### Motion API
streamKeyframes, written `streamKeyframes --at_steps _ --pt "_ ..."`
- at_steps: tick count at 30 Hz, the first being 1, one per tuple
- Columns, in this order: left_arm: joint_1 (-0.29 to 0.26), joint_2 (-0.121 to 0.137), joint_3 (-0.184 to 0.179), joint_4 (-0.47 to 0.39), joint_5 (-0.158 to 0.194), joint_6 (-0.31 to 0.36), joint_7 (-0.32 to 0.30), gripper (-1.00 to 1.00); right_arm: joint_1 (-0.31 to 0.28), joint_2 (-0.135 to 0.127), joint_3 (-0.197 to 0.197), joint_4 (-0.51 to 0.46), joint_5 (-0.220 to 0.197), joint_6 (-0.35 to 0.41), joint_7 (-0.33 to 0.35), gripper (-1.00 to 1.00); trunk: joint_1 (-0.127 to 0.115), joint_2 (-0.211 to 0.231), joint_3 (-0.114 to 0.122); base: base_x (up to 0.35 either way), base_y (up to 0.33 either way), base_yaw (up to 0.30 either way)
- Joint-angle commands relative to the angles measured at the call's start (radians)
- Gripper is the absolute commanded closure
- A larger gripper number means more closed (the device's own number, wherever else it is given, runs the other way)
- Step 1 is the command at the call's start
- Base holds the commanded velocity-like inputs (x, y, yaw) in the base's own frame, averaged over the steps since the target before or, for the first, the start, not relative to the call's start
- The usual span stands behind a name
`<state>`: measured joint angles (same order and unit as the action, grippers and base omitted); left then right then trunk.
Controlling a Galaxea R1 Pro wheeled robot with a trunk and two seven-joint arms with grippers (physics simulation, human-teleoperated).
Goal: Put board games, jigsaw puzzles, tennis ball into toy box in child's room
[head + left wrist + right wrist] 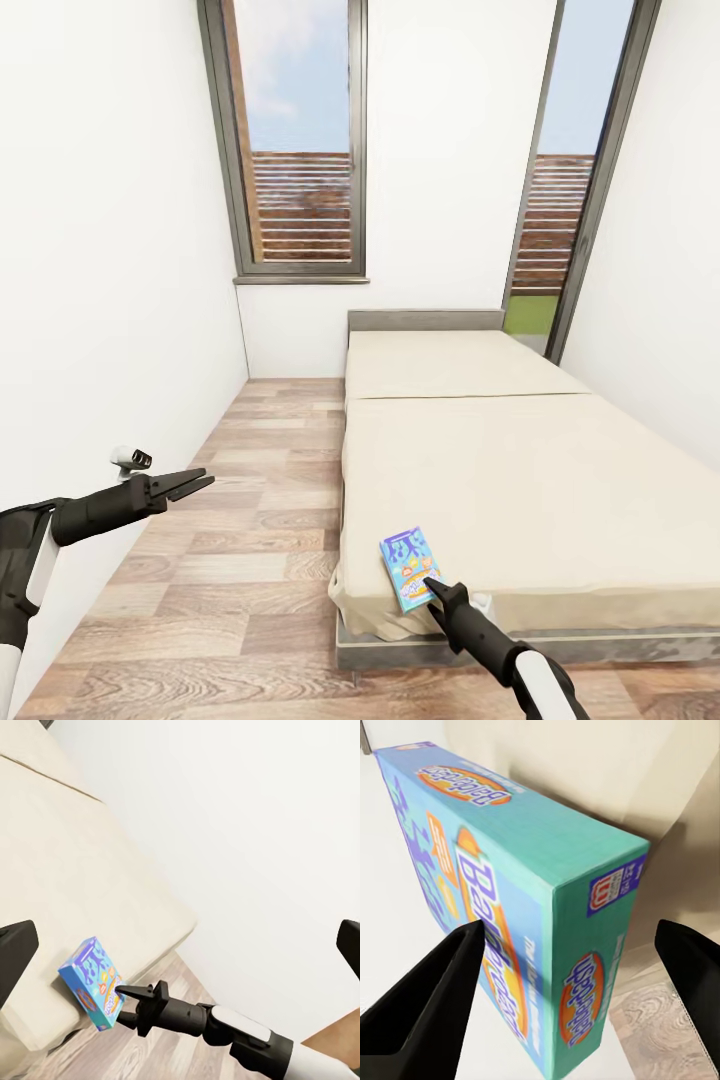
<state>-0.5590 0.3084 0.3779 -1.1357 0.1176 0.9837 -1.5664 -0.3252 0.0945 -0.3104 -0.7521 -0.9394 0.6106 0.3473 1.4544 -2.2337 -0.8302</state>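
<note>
The blue board game (408, 567) is seen low and centre in the head view, lying on the near left corner of the bed (520, 470), partly over its edge. The right gripper (434, 586) is placed at the box's near end, fingers spread to either side of it without clamping. At the frame's left, the left gripper (196, 484) is held over the wood floor (250, 520), its fingers apart and empty.
</note>
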Motion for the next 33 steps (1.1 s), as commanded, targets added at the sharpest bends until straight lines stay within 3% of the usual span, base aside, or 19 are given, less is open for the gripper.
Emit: streamKeyframes --at_steps 1,33 --pt "-0.001 0.0 0.0 0.001 -0.001 0.01 -0.004 -1.0 -0.027 0.002 -0.006 0.0 -0.009 0.003 0.004 1.0 0.0 0.0 -0.001 -0.034 0.0 0.0" --pt "-0.001 0.0 0.0 0.001 -0.001 0.01 -0.004 -1.0 -0.028 0.002 -0.006 0.0 -0.009 0.003 0.004 1.0 0.0 0.0 -0.001 -0.03 0.0 0.0"
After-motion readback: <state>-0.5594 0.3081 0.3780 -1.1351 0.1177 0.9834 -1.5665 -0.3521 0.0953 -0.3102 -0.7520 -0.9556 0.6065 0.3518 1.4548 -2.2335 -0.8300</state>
